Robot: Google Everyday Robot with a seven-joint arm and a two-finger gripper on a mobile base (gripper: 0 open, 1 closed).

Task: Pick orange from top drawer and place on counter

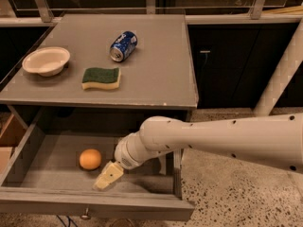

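Pincer [108,176] low in drawer [47,175], just beside orange [90,159]; opening: cannot tell. Risk: a sideways nudge rolls orange away.

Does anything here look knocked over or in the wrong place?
The blue soda can lies tipped on its side on the counter. An orange sits loose in the open top drawer, with the gripper close beside it.

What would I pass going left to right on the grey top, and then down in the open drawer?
Counter: bowl → sponge → can. Drawer: orange → claw, just right of the orange.
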